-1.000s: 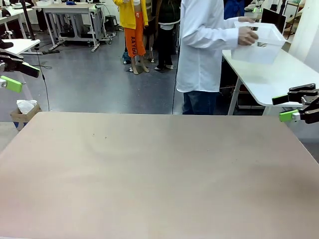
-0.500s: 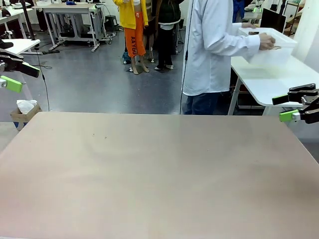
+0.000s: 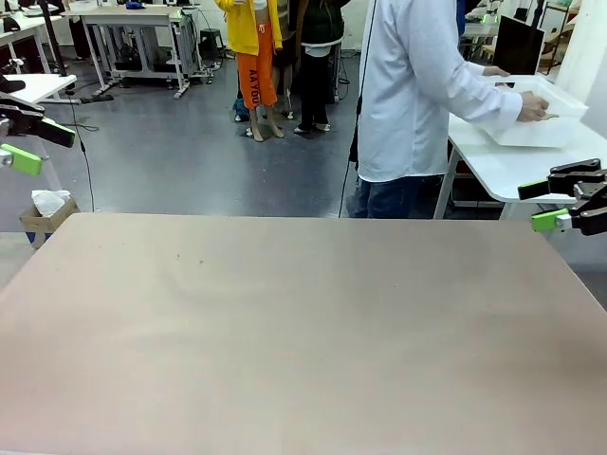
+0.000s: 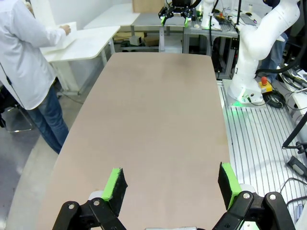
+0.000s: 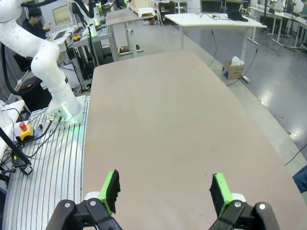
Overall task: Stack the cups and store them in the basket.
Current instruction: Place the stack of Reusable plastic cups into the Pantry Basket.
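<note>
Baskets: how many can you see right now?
1. The white basket sits on the side table beyond our table's far right corner, under the person's hands. Cups could be inside, hidden by its walls.

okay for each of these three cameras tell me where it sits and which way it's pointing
Front view: sits between the arms, faces across the table at the person handling the basket; left gripper and right gripper at the edges.
Left wrist view: looks along the table past its open fingers.
Right wrist view: likewise, open fingers.
Shared: front and left wrist views show the person.
</note>
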{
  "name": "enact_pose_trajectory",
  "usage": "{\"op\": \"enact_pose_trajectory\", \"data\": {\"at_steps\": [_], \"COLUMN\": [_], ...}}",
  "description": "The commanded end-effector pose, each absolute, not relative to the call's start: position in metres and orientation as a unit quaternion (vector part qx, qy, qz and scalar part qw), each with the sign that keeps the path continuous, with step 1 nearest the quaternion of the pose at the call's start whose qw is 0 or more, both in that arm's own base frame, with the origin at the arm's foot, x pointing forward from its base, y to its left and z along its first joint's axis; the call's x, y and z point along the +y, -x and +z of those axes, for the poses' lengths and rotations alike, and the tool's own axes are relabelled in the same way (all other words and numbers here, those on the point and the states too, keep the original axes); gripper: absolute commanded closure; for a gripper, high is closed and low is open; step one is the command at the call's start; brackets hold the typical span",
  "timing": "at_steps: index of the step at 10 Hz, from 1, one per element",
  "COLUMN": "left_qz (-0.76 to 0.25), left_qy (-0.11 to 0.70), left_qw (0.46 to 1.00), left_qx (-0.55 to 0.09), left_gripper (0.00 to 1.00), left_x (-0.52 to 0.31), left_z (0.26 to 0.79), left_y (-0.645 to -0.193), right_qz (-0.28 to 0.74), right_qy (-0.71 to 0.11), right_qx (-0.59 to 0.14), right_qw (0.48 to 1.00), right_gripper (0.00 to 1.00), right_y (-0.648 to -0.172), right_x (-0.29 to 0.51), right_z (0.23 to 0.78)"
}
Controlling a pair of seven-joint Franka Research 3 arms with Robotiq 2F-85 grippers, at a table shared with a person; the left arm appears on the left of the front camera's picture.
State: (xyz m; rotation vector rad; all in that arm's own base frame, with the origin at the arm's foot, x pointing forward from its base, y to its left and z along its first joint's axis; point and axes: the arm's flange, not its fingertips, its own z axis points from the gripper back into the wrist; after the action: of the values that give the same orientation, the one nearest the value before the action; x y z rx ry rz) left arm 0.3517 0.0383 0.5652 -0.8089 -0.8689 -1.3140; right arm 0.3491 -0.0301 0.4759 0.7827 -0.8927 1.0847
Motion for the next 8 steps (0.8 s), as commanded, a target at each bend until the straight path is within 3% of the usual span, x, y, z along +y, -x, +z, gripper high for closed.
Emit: {"op": "enact_pose_trajectory", "data": {"at_steps": [1,8], "left_qz": [-0.57,-0.57], "left_qy": [0.36,0.36], "left_qw": [0.632,0.632], "left_qx": [-0.382,-0.382], "left_gripper": [0.0,0.0], "left_x": [0.0379,0.0379], "left_z": [0.568,0.568], "left_y": [-0.3528,-0.3528], "right_qz": [0.477,0.477], "right_qy": [-0.358,-0.358], "right_qx": [-0.405,-0.405], "right_qw": [0.694,0.694], "right_gripper": [0.0,0.0], "right_y": [-0.3506,-0.3506], "right_x": [-0.0289,-0.0289], "right_z": [0.4802,0.4802]}}
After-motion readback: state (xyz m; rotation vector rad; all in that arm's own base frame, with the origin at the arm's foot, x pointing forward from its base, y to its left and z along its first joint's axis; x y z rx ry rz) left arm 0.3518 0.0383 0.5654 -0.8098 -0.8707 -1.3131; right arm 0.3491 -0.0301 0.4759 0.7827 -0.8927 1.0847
